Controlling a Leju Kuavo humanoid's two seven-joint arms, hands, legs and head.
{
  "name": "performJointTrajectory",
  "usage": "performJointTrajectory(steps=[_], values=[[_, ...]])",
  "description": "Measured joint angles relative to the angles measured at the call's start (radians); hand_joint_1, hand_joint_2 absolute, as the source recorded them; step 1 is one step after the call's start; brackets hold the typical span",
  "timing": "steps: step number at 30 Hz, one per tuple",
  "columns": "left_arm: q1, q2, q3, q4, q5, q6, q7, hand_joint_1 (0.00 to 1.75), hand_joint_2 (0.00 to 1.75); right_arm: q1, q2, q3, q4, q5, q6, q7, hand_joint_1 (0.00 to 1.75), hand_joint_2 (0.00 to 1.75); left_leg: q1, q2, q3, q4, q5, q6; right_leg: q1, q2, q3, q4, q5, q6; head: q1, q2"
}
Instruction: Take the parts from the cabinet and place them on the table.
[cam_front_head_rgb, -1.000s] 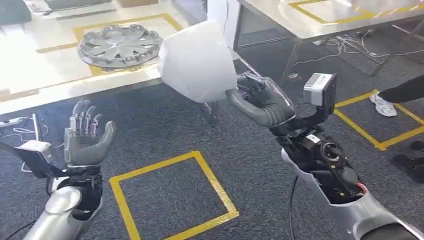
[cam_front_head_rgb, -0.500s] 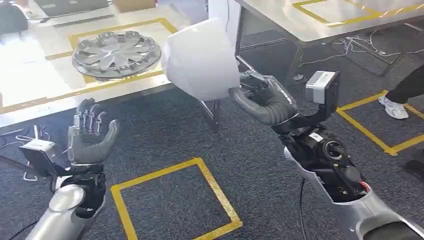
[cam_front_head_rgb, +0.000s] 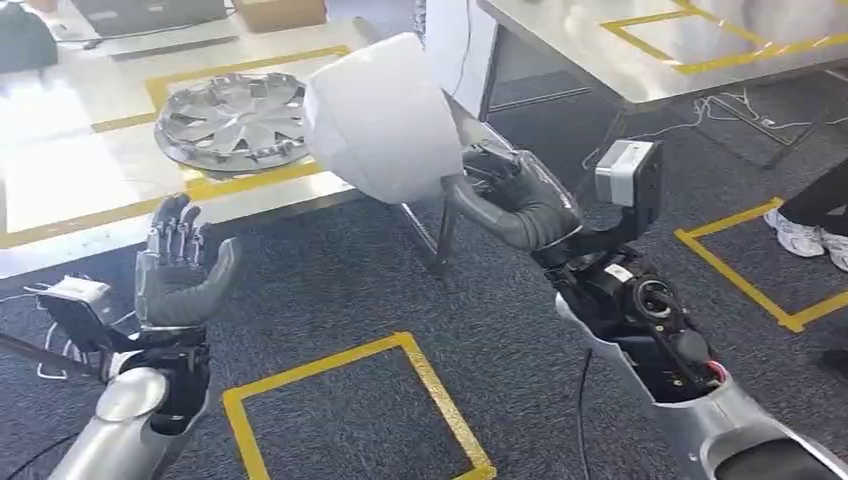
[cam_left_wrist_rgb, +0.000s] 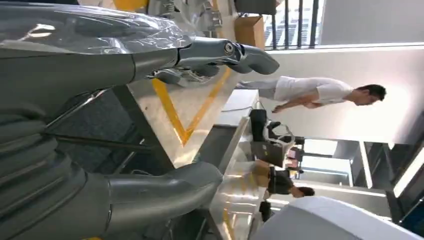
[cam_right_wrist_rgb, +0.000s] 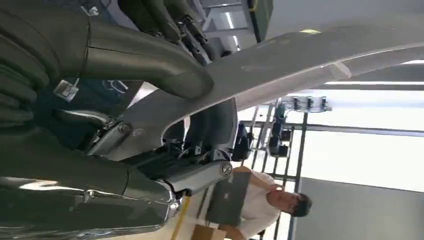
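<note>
Head view. The right hand (cam_front_head_rgb: 515, 200) grips the lower edge of a white panel part (cam_front_head_rgb: 380, 115), thumb on one face and fingers on the other, holding it in the air above the dark carpet (cam_front_head_rgb: 330, 270), at the near corner of a table (cam_front_head_rgb: 90, 175). The left hand (cam_front_head_rgb: 180, 275) is raised, fingers up and spread and holding nothing. On the table, a silver wheel cover (cam_front_head_rgb: 232, 122) lies flat inside a yellow taped frame (cam_front_head_rgb: 245, 175). Another yellow taped square (cam_front_head_rgb: 345, 400) marks the carpet. A person's white shoe (cam_front_head_rgb: 805, 232) stands at the right edge.
</note>
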Motion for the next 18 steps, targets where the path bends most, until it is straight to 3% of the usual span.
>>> performJointTrajectory(steps=[1, 2, 3, 5, 6, 7, 8, 11, 12, 13, 15, 16, 17, 18], values=[[0.001, 0.0, 0.0, 0.0, 0.0, -0.001, 0.0, 0.0, 1.75, 0.001, 0.0, 0.002, 0.002, 0.0, 0.0, 0.0, 1.75, 1.75, -0.001, -0.001, 0.013, 0.0, -0.011, 0.0, 0.0, 0.0, -0.028, 0.019, -0.026, 0.003, 0.003, 0.0], [0.002, 0.0, 0.0, 0.001, 0.0, -0.001, 0.0, 0.0, 1.75, 0.001, 0.0, 0.003, 0.003, 0.0, 0.0, 0.0, 1.75, 1.75, -0.002, -0.002, 0.029, 0.0, -0.022, -0.001, 0.0, 0.0, -0.034, -0.003, -0.024, 0.002, 0.008, 0.0], [0.001, 0.0, 0.0, 0.001, 0.0, -0.001, 0.0, 0.0, 1.75, 0.0, 0.0, 0.004, 0.004, 0.0, 0.0, 0.0, 1.75, 1.75, -0.003, -0.004, 0.045, 0.001, -0.033, -0.001, 0.0, 0.0, -0.025, -0.058, 0.009, 0.0, 0.013, 0.0], [0.001, -0.002, 0.0, 0.001, 0.0, -0.001, 0.001, 0.0, 1.75, 0.0, 0.0, 0.004, 0.005, 0.0, 0.001, -0.001, 1.75, 1.75, -0.006, -0.004, 0.083, 0.0, -0.059, -0.004, 0.002, 0.0, 0.02, -0.234, 0.152, -0.015, 0.025, 0.0], [0.0, -0.002, 0.0, 0.002, 0.0, -0.001, 0.001, 0.0, 1.75, 0.0, 0.0, 0.005, 0.006, 0.0, 0.001, -0.001, 1.75, 1.75, -0.005, -0.004, 0.089, -0.001, -0.068, -0.007, 0.005, 0.0, 0.032, -0.305, 0.243, -0.023, 0.027, 0.0], [0.001, -0.003, 0.0, 0.003, 0.0, -0.001, 0.004, 0.0, 1.75, -0.002, 0.0, 0.006, 0.008, 0.0, 0.004, -0.003, 1.75, 1.75, -0.01, -0.007, 0.097, 0.003, -0.078, -0.014, 0.014, -0.001, 0.027, -0.326, 0.228, -0.026, 0.021, 0.0], [-0.001, -0.003, 0.0, 0.003, 0.0, -0.001, 0.003, 0.0, 1.75, 0.0, 0.0, 0.007, 0.008, 0.0, 0.006, -0.003, 1.75, 1.75, -0.009, -0.006, 0.097, -0.002, -0.086, -0.021, 0.016, 0.002, 0.047, -0.324, 0.227, -0.033, 0.018, 0.0], [-0.004, -0.004, 0.0, 0.004, 0.0, -0.001, 0.003, 0.0, 1.75, -0.004, 0.0, 0.007, 0.008, 0.0, 0.007, -0.005, 1.75, 1.75, -0.009, -0.005, 0.098, 0.032, -0.091, -0.034, 0.009, 0.003, 0.074, -0.335, 0.222, -0.049, 0.02, 0.0], [-0.005, -0.004, 0.0, 0.003, -0.001, 0.0, 0.002, 0.0, 1.75, -0.006, 0.0, 0.006, 0.008, 0.0, 0.007, -0.006, 1.75, 1.75, -0.007, -0.003, 0.073, 0.084, -0.091, -0.037, 0.009, 0.002, 0.082, -0.335, 0.217, -0.055, 0.017, 0.0], [-0.007, -0.004, 0.0, 0.004, -0.001, 0.001, 0.003, 0.0, 1.75, -0.008, 0.0, 0.005, 0.008, 0.0, 0.006, -0.007, 1.75, 1.75, -0.005, -0.002, 0.022, 0.162, -0.107, -0.042, 0.009, 0.002, 0.086, -0.335, 0.21, -0.06, 0.008, 0.0], [-0.002, -0.003, 0.0, 0.005, 0.0, 0.004, 0.003, 0.0, 1.75, -0.005, 0.0, 0.008, 0.009, 0.0, 0.01, -0.006, 1.75, 1.75, -0.001, -0.001, -0.094, 0.316, -0.176, -0.053, 0.009, 0.003, 0.097, -0.334, 0.194, -0.06, -0.003, 0.0], [0.001, -0.003, 0.0, 0.006, 0.0, 0.004, 0.003, 0.0, 1.75, -0.003, 0.0, 0.009, 0.009, 0.0, 0.01, -0.006, 1.75, 1.75, -0.001, -0.001, -0.131, 0.347, -0.196, -0.053, 0.009, 0.004, 0.104, -0.334, 0.186, -0.06, -0.005, 0.0], [0.003, -0.003, 0.0, 0.006, 0.0, 0.004, 0.003, 0.0, 1.75, -0.002, 0.0, 0.009, 0.009, 0.0, 0.01, -0.006, 1.75, 1.75, -0.001, -0.001, -0.146, 0.336, -0.19, -0.053, 0.009, 0.005, 0.114, -0.334, 0.177, -0.059, -0.008, 0.0], [0.004, -0.002, 0.0, 0.008, 0.0, 0.004, 0.003, 0.0, 1.75, -0.001, 0.0, 0.01, 0.009, 0.0, 0.009, -0.006, 1.75, 1.75, -0.001, -0.001, -0.137, 0.281, -0.155, -0.05, 0.009, 0.005, 0.129, -0.334, 0.166, -0.057, -0.013, 0.0]])
